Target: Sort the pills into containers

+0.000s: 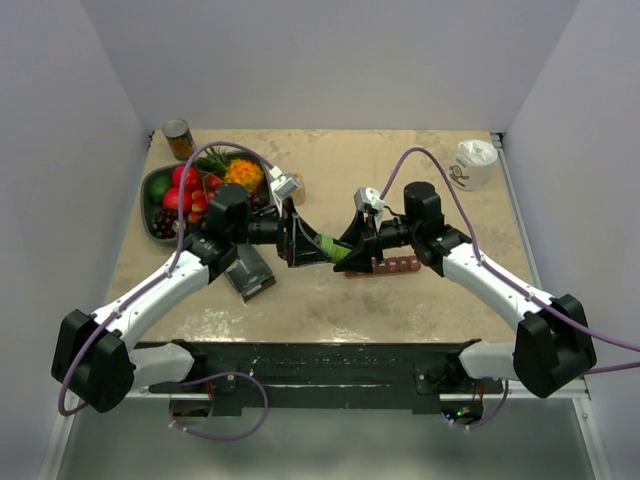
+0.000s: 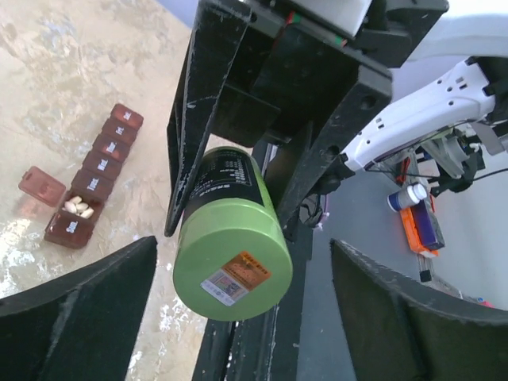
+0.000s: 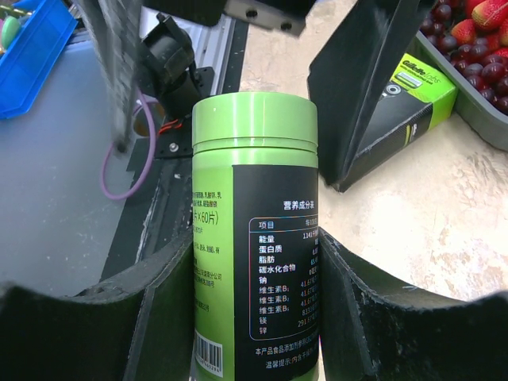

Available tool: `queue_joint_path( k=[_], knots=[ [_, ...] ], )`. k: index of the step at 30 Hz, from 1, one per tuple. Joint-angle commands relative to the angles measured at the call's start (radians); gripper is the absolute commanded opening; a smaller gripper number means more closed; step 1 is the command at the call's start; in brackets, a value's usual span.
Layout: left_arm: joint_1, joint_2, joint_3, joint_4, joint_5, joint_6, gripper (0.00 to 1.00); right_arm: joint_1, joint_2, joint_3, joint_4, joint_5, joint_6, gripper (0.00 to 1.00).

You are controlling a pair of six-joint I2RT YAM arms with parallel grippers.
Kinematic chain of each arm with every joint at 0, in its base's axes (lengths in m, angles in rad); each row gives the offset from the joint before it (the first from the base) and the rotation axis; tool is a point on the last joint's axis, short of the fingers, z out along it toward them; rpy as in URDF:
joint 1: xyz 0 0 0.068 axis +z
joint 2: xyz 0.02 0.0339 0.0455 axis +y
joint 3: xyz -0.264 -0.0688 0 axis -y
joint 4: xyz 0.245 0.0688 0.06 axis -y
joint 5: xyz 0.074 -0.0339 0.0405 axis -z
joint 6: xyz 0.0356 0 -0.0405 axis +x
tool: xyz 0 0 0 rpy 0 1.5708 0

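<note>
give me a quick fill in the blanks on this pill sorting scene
1. The right claw grips a ___ bottle.
2. The left claw stands ___, around the bottle.
3. The pills lying in the containers are ___.
Missing: green; open; white.

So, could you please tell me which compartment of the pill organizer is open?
The second compartment from the lower end in the left wrist view: its lid is flipped aside and white pills lie inside; the rest are shut.
</note>
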Motion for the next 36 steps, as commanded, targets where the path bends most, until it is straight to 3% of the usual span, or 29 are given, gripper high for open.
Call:
queue_joint_path(
  k=[1,6,8,9,10,12,13,17,21,24,27,31,36],
  knots=[
    [-0.017,0.021,0.054,-0.035,-0.022,0.028,0.85,-0.001,-0.007,0.044,0.016,-0.005,-0.014,0.0],
    [-0.018,0.048,0.08,-0.074,-0.02,0.03,0.44,0.0,-0.01,0.042,0.007,0.017,-0.023,0.04],
    [-0.014,0.046,0.08,-0.072,-0.016,0.021,0.23,0.002,-0.013,0.042,-0.01,0.029,-0.037,0.29],
    [-0.011,0.043,0.078,-0.084,-0.026,0.018,0.05,0.002,-0.016,0.042,-0.018,0.036,-0.058,0.41],
    [-0.008,0.037,0.078,-0.095,-0.039,0.016,0.0,0.0,-0.022,0.042,-0.039,0.044,-0.069,0.7],
    [0.012,0.008,0.066,-0.135,-0.066,0.016,0.0,0.002,-0.03,0.044,-0.061,0.095,-0.104,0.94],
    [0.023,-0.004,0.062,-0.167,-0.089,0.018,0.0,-0.001,-0.037,0.047,-0.079,0.112,-0.12,0.99],
    [0.075,-0.093,0.055,-0.333,-0.224,0.059,0.0,-0.034,-0.057,0.052,-0.131,0.213,-0.184,0.99],
    [0.086,-0.173,0.071,-0.576,-0.484,0.087,0.0,-0.11,-0.082,0.019,-0.131,0.268,-0.207,0.99],
    [0.086,-0.233,0.072,-0.701,-0.826,0.074,0.0,-0.198,-0.099,-0.007,-0.116,0.267,-0.195,0.99],
    [0.091,-0.268,0.063,-0.737,-0.959,0.077,0.0,-0.218,-0.103,-0.008,-0.113,0.287,-0.192,0.99],
    [0.098,-0.209,0.068,-0.706,-0.987,0.12,0.0,-0.224,-0.097,-0.011,-0.105,0.31,-0.191,0.99],
    [0.1,0.012,0.12,-0.589,-0.985,0.189,0.0,-0.232,-0.102,-0.022,-0.102,0.319,-0.192,0.99]
  ],
)
